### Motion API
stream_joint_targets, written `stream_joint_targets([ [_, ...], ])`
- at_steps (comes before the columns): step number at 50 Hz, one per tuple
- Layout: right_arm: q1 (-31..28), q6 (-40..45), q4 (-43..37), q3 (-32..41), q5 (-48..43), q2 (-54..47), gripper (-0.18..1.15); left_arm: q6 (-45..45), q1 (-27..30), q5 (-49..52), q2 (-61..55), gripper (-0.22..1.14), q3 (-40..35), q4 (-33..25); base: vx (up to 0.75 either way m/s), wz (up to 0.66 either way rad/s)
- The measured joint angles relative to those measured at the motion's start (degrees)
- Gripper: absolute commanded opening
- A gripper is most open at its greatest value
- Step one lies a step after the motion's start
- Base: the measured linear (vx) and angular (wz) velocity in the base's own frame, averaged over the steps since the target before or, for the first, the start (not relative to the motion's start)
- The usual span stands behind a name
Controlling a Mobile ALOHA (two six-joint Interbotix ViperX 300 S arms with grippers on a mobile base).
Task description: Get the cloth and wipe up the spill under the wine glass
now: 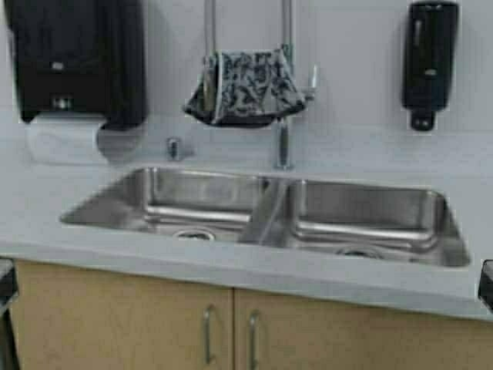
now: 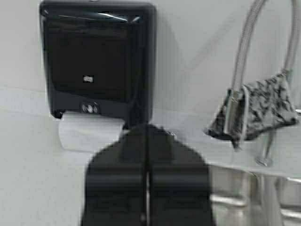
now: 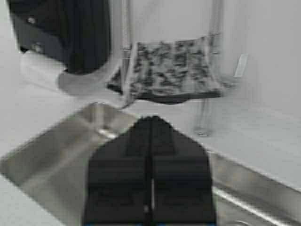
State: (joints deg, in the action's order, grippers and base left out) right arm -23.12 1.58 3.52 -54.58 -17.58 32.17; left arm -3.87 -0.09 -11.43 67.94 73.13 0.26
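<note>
**Cloth draped over the faucet, both grippers closed and well short of it**

The cloth [image 1: 245,86], a limp fabric with a black and dark grey leafy print on a pale ground, hangs over the tall arched steel faucet [image 1: 284,131] at the far side of the bench [image 1: 69,193], folded across the faucet's two upright tubes and sagging between them. It sits above the far edge of the double-bowl stainless steel sink [image 1: 266,212], roughly over the divider between the two bowls.

In the high view only dark slivers of the arms show at the near left and near right edges, low beside the wooden cabinet doors [image 1: 231,327]. The left gripper [image 2: 147,188] has its two black fingers pressed together with just a thin seam between them and nothing held; from it the cloth [image 2: 256,110] lies farther off and to the right, well apart. The right gripper [image 3: 151,181] is likewise closed on nothing, short of the sink, with the cloth [image 3: 169,70] ahead of it on the far side, well apart.

On the wall to the far left hangs a black paper towel dispenser [image 1: 77,58] with a white paper sheet [image 1: 65,139] coming out below it. A black soap dispenser [image 1: 428,58] is mounted on the wall at far right.
</note>
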Motion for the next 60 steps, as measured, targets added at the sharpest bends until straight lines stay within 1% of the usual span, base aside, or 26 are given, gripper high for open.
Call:
stream_joint_targets([
  [10,-4.5,-0.1,0.1,1.6,-9.4,-13.7,0.09,-0.1,0.0,0.3,0.7,0.02,0.2,0.0,0.25,0.10],
  [15,-5.2,-0.1,0.1,1.7,-14.7,-20.3,0.18,-0.1,-0.1,0.4,1.4,0.02,0.3,0.0,0.23,0.08],
  [27,-5.4,-0.1,0.1,2.1,-23.7,-32.7,0.59,-0.1,-0.1,0.4,2.8,0.02,0.7,-0.1,0.21,0.07],
  [29,-5.4,0.0,0.1,2.4,-25.0,-34.3,0.69,-0.1,-0.1,0.4,3.2,0.02,0.8,-0.1,0.20,0.06],
  [34,-5.4,0.0,0.1,3.2,-27.9,-38.5,0.89,-0.1,-0.1,0.4,3.6,0.02,1.1,-0.1,0.19,0.06],
  [39,-5.5,0.2,0.1,4.1,-30.3,-42.1,1.02,-0.1,-0.1,0.4,4.0,0.02,1.1,-0.1,0.17,0.05],
  [48,-5.6,2.5,0.1,6.3,-34.6,-47.3,1.03,-0.1,-0.1,0.4,4.0,0.02,1.2,-0.1,0.16,0.04],
  [55,-5.6,5.0,0.0,8.2,-36.0,-50.1,1.03,-0.1,-0.1,0.4,4.0,0.02,1.2,-0.1,0.13,0.03],
  [60,-5.6,5.2,0.0,9.4,-36.1,-52.3,1.03,-0.1,-0.1,0.5,4.0,0.02,1.3,-0.1,0.12,0.02],
])
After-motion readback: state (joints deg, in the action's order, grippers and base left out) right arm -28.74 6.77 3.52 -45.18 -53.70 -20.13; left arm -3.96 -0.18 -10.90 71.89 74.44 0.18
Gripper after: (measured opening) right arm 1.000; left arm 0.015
